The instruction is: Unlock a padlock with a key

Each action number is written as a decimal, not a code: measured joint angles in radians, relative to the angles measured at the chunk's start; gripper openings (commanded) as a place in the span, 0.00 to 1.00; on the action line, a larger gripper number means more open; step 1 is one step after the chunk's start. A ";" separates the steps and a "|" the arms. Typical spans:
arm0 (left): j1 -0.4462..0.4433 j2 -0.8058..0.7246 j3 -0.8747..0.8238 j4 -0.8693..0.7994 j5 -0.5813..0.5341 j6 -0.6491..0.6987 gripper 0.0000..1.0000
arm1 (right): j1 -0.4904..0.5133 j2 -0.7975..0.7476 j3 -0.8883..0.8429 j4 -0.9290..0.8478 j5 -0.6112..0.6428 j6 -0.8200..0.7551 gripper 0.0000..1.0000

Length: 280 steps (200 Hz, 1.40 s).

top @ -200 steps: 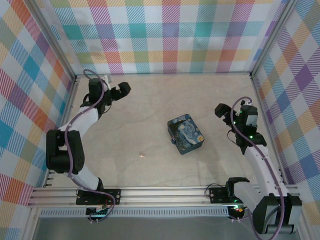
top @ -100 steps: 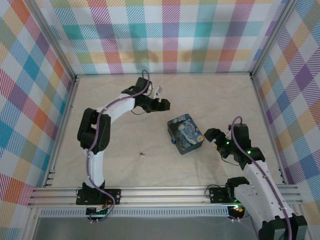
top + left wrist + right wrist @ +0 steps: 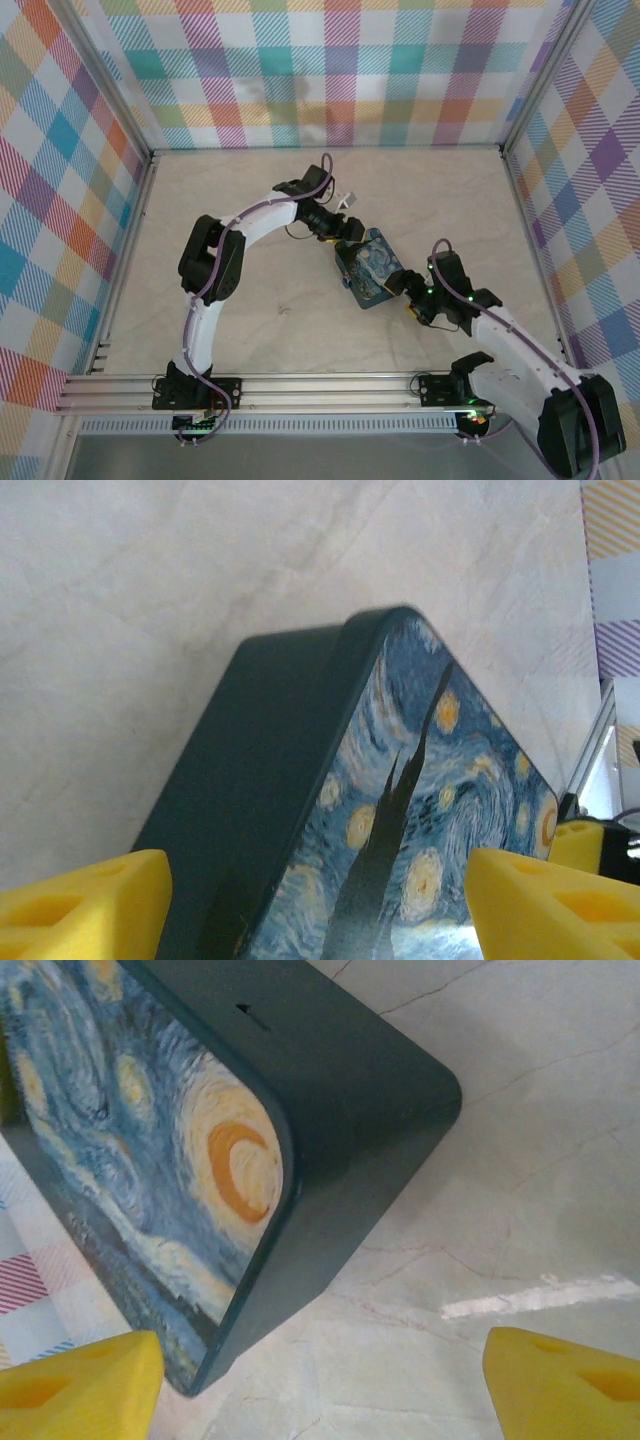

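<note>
This is a robot test cell in a lab. Two arms, the left arm [image 3: 215, 265] and the right arm [image 3: 520, 345], are bolted to an aluminium rail [image 3: 330, 385] behind the left gripper [image 3: 355, 235] and the right gripper [image 3: 405, 288], on a pale marbled tabletop [image 3: 260, 290]. Pastel checked panels [image 3: 340, 70] in metal framing wall it in beyond the grippers and on both sides.

No legible text or labels
</note>
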 measured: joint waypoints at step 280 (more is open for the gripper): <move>0.094 -0.374 -0.504 0.289 -0.290 -0.225 0.83 | -0.003 0.922 0.826 0.044 -0.010 -0.285 0.78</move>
